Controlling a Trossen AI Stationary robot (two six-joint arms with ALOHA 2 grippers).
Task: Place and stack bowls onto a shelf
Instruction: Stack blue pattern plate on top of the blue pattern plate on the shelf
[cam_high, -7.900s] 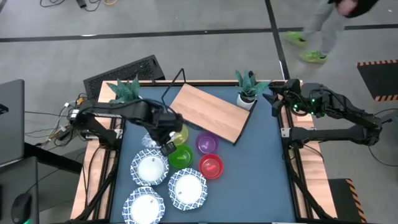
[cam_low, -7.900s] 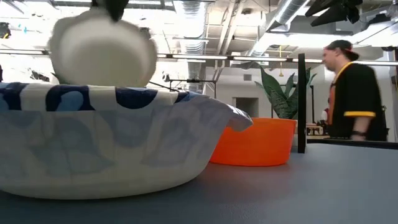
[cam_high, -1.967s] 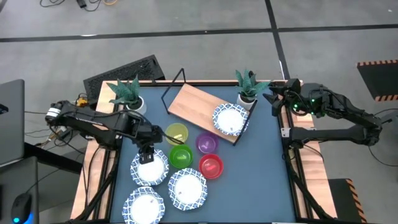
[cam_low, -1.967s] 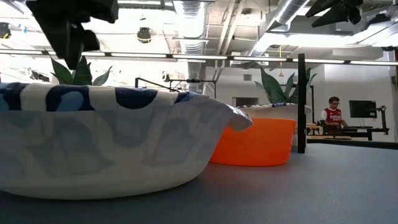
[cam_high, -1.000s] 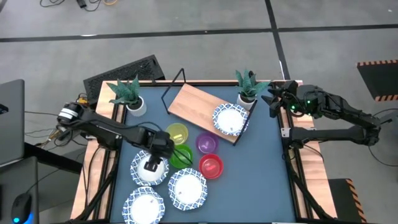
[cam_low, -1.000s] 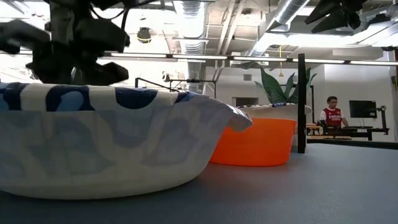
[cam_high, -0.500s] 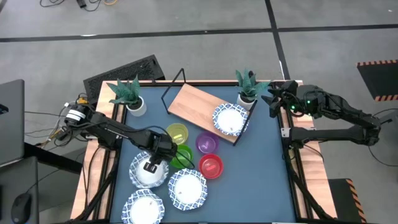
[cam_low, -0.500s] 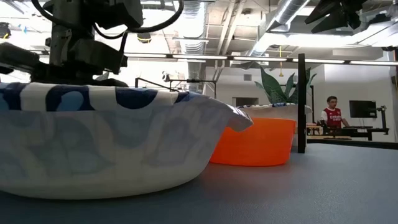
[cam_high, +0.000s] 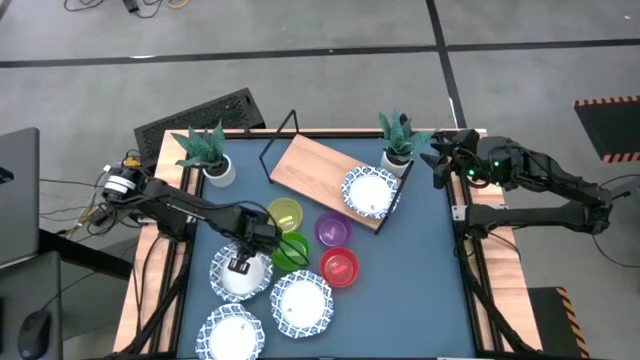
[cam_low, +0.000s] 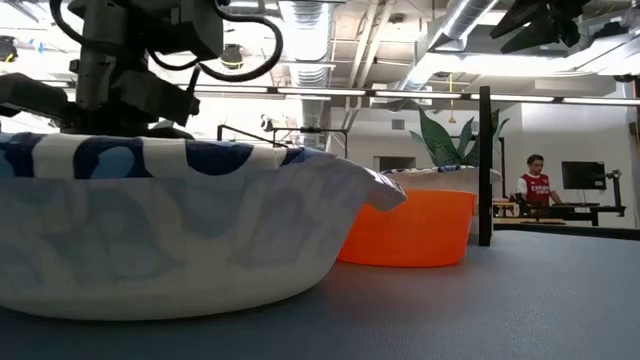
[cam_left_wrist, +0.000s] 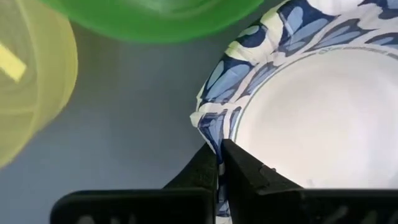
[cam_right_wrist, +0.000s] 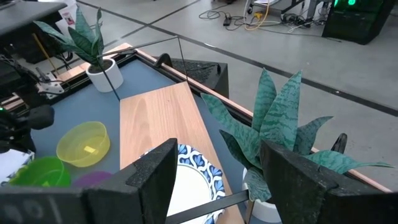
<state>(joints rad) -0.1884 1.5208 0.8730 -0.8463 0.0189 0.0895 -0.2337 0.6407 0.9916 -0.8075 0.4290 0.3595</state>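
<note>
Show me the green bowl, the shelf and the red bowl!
green bowl (cam_high: 291, 252), high view, its inside.
shelf (cam_high: 318, 171), high view, bare wood near its middle.
red bowl (cam_high: 340, 267), high view, its middle.

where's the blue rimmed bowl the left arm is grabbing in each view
High view: the gripped bowl lies front-left on the table, under the left end effector.
Low view: cannot tell; a nearer bowl fills the foreground, with the arm above it.
Left wrist view: it fills one side, its rim pinched between the fingers.
Right wrist view: not in it.
Shared landmark: the green bowl, beside it.
</note>
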